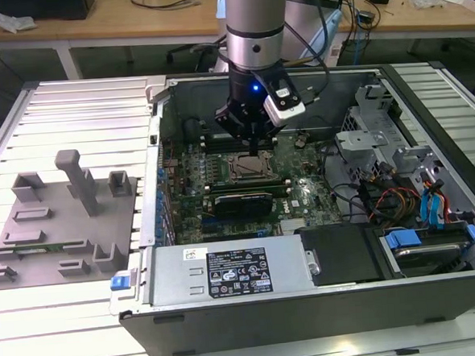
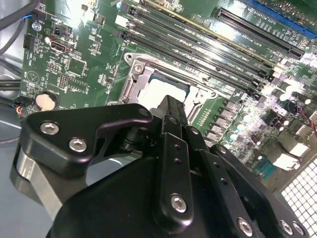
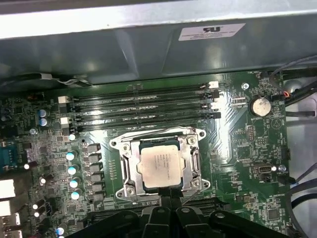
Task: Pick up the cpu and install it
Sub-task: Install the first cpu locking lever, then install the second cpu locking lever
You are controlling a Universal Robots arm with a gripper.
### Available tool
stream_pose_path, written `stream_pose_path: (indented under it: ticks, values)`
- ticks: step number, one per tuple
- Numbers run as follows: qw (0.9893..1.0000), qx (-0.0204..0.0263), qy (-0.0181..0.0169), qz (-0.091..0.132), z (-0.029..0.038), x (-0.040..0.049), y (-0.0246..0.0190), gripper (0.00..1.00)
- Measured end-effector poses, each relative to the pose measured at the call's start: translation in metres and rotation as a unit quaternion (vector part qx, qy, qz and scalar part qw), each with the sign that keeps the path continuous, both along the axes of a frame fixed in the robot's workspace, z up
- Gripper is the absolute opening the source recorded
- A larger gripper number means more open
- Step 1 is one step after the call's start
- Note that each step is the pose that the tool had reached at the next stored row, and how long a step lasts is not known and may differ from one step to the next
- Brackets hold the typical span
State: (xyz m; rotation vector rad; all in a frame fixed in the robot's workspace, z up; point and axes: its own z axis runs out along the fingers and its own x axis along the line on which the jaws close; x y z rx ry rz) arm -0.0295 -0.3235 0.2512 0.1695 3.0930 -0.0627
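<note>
A: Where does the cpu (image 3: 162, 166) sit?
B: It lies flat inside the metal-framed socket (image 3: 159, 166) on the green motherboard (image 3: 237, 158), just beyond the fingers (image 3: 168, 202), apart from them.
A: And how do the fingers stand?
B: In both wrist views they are pressed together at the tips, narrow, holding nothing, poised right above the socket's edge inside the open case (image 1: 439, 311).
</note>
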Motion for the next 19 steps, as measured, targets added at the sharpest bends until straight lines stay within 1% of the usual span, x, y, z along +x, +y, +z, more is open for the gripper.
stream_pose_path:
  ticks: [14, 15, 16, 17, 19]
  values:
    - [1.0000, 0.0000, 0.0000, 0.000, 0.0000, 0.0013, 0.0000, 0.11]
    - [1.0000, 0.0000, 0.0000, 0.000, 0.0000, 0.0013, -0.0134, 0.11]
    - [1.0000, 0.0001, 0.0000, 0.000, -0.0001, 0.0013, -0.0178, 0.11]
    - [1.0000, 0.0001, 0.0000, 0.000, -0.0002, 0.0014, -0.0210, 0.11]
    - [1.0000, 0.0000, 0.0000, 0.000, -0.0002, 0.0014, -0.0239, 0.11]
